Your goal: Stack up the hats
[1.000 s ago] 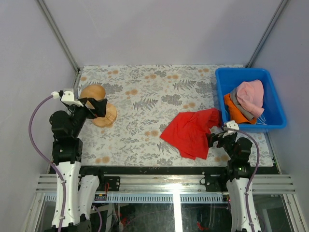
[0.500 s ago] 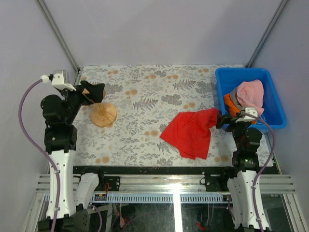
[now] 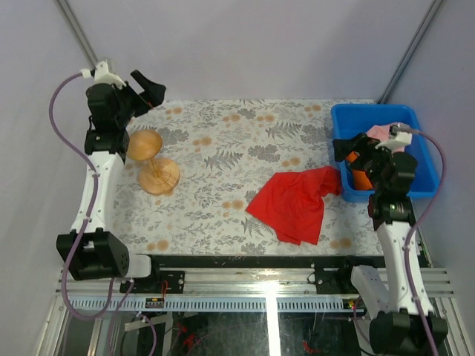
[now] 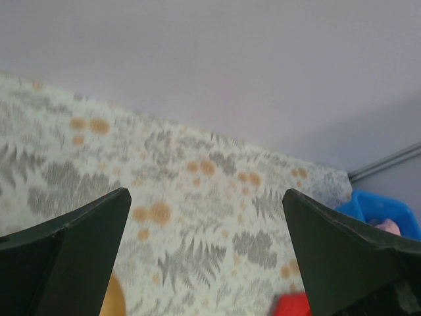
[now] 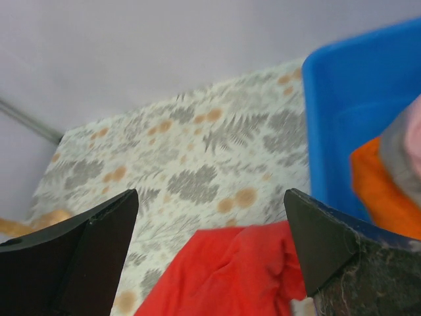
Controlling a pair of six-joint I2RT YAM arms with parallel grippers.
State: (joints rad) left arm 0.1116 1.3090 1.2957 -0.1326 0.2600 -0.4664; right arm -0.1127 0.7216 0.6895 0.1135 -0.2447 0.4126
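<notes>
The hats lie piled in a blue bin (image 3: 419, 159) at the right. In the top view a bit of the pink hat (image 3: 380, 131) and the orange hat (image 3: 361, 179) show past my right arm. The right wrist view shows the orange hat (image 5: 381, 181), the grey hat (image 5: 396, 150) and the pink hat's edge (image 5: 416, 128). The teal hat is out of view. My right gripper (image 3: 341, 151) is open and empty, raised at the bin's left edge (image 5: 210, 192). My left gripper (image 3: 151, 90) is open and empty, raised over the far left corner (image 4: 205, 192).
A wooden mushroom-shaped stand (image 3: 152, 162) is on the left of the floral table. A flat red cloth (image 3: 293, 200) lies right of centre, next to the bin; it also shows in the right wrist view (image 5: 243, 276). Grey walls close in the back and sides.
Both arms have risen. My left gripper moved from the stand up toward the far left corner. My right gripper moved from beside the red cloth up to the bin.
</notes>
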